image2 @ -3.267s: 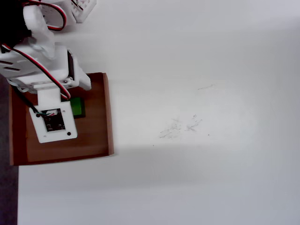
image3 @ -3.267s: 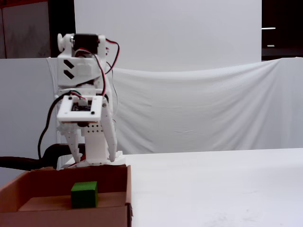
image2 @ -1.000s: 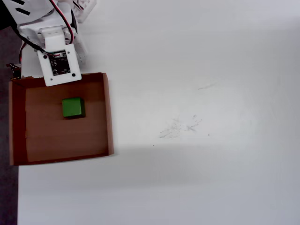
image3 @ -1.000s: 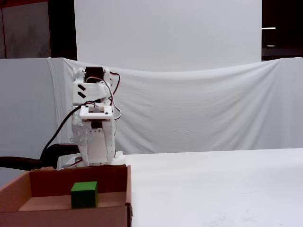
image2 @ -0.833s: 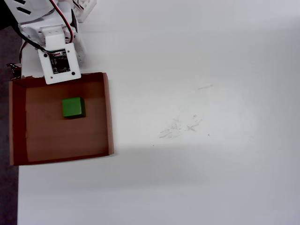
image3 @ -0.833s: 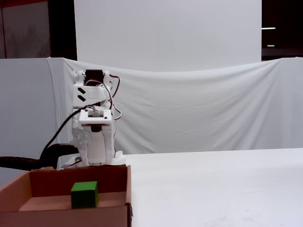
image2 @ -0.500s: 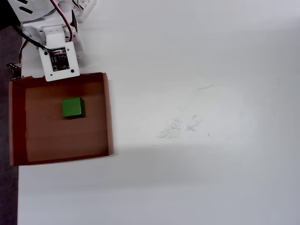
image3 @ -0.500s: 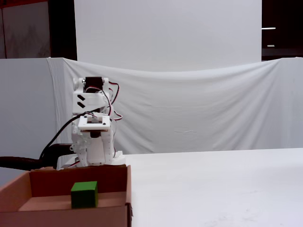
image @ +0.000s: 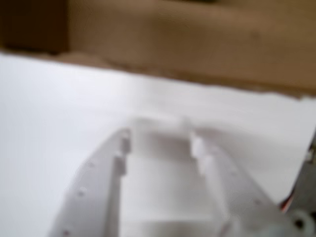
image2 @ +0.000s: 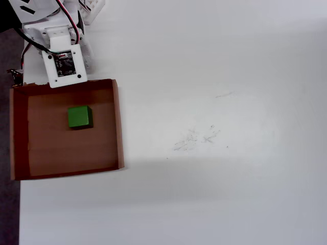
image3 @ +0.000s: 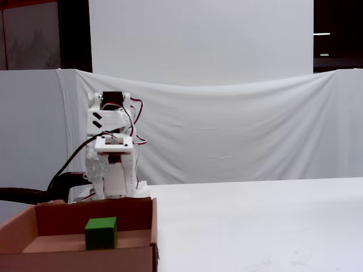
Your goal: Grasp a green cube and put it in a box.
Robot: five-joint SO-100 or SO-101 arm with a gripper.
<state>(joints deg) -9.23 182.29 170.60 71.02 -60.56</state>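
One green cube resting inside cardboard box at counter's left edge; task apparently done, gripper empty, opening unclear.

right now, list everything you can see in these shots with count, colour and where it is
green cube: one, bright green, on the floor of the box, toward its upper middle in the overhead view, touching no wall.
box: one, brown cardboard tray with low walls, at the left edge of the table in the overhead view.
table: one, white, with faint scuff marks near its middle.
backdrop cloth: one, white, hung behind the table in the fixed view.
arm: one, white with red and black wires, folded back just beyond the box's far wall.
gripper: one, white, over the table short of the box wall in the blurred wrist view, nothing between its fingers; open or shut is unclear.
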